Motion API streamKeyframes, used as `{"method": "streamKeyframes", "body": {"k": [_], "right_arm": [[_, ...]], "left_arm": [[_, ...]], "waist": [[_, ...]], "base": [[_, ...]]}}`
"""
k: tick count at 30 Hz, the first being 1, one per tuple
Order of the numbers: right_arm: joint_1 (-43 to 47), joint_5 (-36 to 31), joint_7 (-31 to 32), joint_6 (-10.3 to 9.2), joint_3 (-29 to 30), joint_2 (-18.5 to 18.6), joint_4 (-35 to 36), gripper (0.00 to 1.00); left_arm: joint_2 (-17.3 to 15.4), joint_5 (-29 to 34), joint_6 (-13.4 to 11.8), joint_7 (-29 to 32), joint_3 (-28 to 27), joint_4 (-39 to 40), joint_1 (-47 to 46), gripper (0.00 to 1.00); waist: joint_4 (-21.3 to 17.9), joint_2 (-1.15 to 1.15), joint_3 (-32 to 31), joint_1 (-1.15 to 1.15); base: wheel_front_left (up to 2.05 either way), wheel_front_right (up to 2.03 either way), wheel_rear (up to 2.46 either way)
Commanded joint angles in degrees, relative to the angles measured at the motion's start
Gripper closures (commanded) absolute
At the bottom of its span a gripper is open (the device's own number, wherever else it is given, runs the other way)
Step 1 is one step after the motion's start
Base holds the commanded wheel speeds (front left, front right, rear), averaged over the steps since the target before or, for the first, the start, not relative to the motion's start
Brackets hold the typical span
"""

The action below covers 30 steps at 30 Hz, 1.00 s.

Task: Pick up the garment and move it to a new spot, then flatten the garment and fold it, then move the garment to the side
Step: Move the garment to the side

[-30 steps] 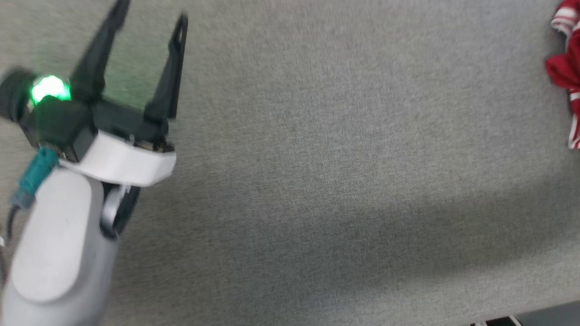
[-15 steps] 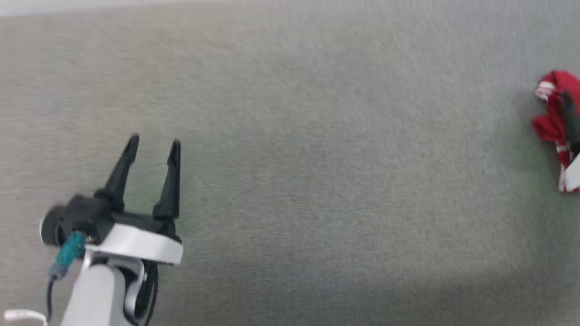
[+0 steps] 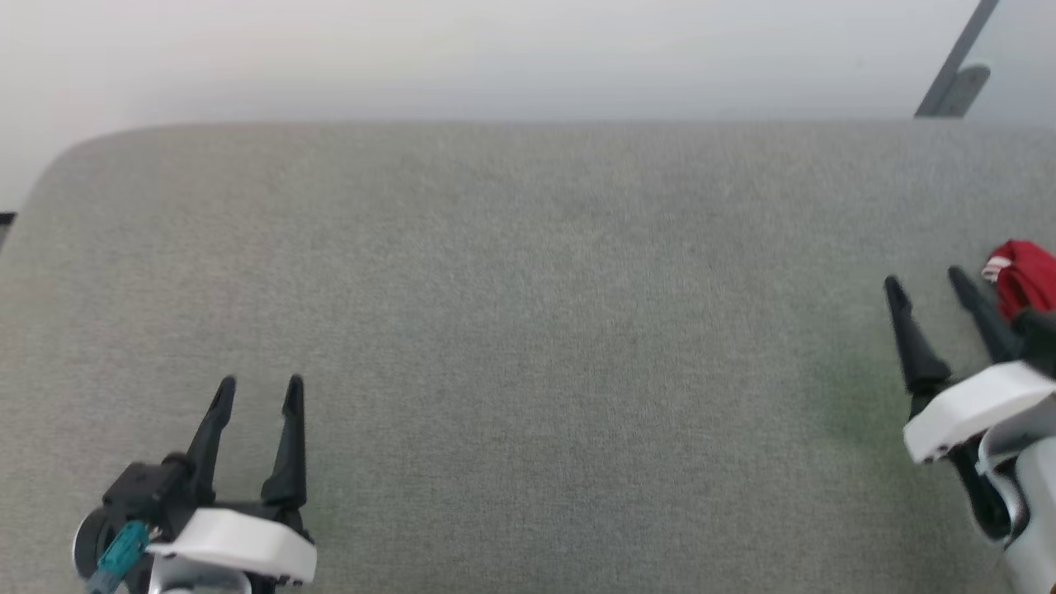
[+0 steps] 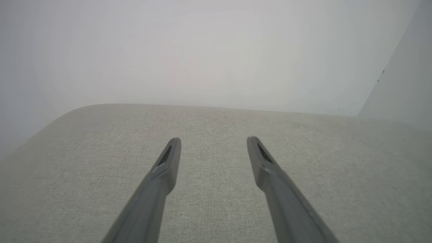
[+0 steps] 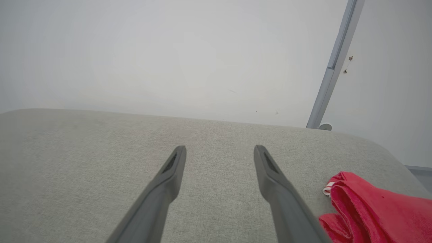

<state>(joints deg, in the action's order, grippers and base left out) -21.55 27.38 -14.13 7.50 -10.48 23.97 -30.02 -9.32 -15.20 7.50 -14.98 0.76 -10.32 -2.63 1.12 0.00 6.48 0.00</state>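
**A:** What lies under the pincers?

**B:** A broad grey woven pad (image 3: 528,330). It runs beneath both of them and on ahead of their tips, and one rounded corner sits out beyond the left one's outer side. A pale wall (image 3: 495,58) rises past the pad's far edge, straight ahead of the fingers.

**A:** And the pincers themselves?

**B:** The left pincer (image 3: 261,381) hangs over bare pad. Its two dark fingers are spread well apart, with nothing between them. The right pincer (image 3: 923,277) is spread just as wide, and between its fingers there is only grey weave. The two pincers are well apart from each other.

**A:** Where is the garment?

**B:** The garment (image 3: 1023,280) lies on the pad as a crumpled red heap, just outside the right pincer's right-hand finger and near its tip. It is not between the fingers. In the right wrist view it sits beside the lower length of that finger, but I cannot tell whether cloth and finger touch. A bit of white striped trim shows at the heap's near end.

**A:** Anything smaller?

**B:** A slim grey post (image 3: 949,66) leans against the wall, ahead of the right pincer and a little to its right. A teal plug (image 3: 115,553) sits behind the left pincer's base.
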Motion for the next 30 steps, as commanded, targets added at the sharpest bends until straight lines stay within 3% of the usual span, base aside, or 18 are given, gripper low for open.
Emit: {"method": "streamKeyframes", "body": {"k": [1, 17, 30], "right_arm": [[0.93, -0.52, -0.16, -0.02, 0.47, -0.50, 0.76, 0.00], [16.56, -5.36, 4.78, -0.02, 11.72, -5.58, 19.20, 0.00], [24.54, -8.30, 9.78, -0.01, 18.63, -10.60, 30.47, 0.00]], "left_arm": [[-0.09, -0.67, -0.07, -0.26, -0.30, 0.33, 0.96, 0.00], [-1.95, -1.12, -0.06, -0.27, -1.22, 4.62, 8.62, 0.00], [-1.18, 0.03, -0.06, -0.27, -2.64, 8.86, 12.35, 0.00]], "waist": [[0.64, 0.00, -1.59, 0.00], [0.82, 0.00, -6.11, 0.00], [0.50, 0.00, -6.71, 0.00]], "base": [[0.00, 0.00, 0.00], [0.00, 0.00, 0.00], [0.00, 0.00, 0.00]]}}
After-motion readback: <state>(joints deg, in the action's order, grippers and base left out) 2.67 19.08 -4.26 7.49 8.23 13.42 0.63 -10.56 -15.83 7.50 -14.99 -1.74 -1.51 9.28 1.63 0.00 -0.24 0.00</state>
